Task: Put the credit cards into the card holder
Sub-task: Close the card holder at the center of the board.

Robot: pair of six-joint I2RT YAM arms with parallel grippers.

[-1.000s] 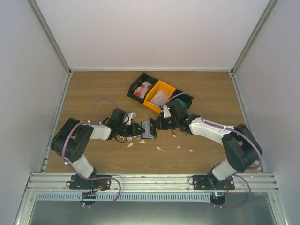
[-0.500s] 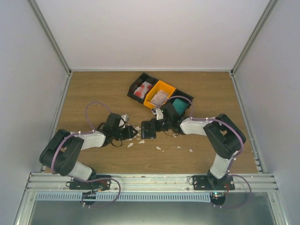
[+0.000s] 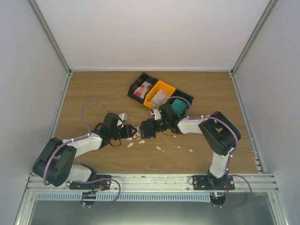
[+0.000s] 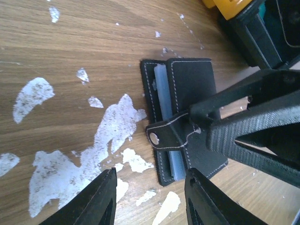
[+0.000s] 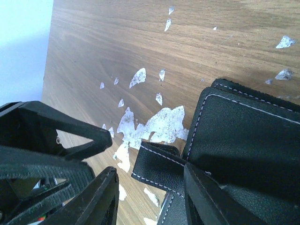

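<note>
The black card holder lies on the wood table between my two grippers. In the left wrist view it lies flat with its snap strap loose and a pale blue card edge showing in its pocket. My left gripper is open and empty, just short of the holder's near end. My right gripper is open over the holder; the strap lies between its fingers and one finger rests over the cover. More credit cards sit in the bins.
Three joined bins stand behind the holder: a black one with red-and-white cards, an orange one with pale cards, and a black one with a teal card. White scraps are scattered around the holder. Grey walls enclose the table.
The left gripper has drawn back to the left, away from the holder. The right arm has folded in toward the holder, which now lies lower and flatter on the table.
</note>
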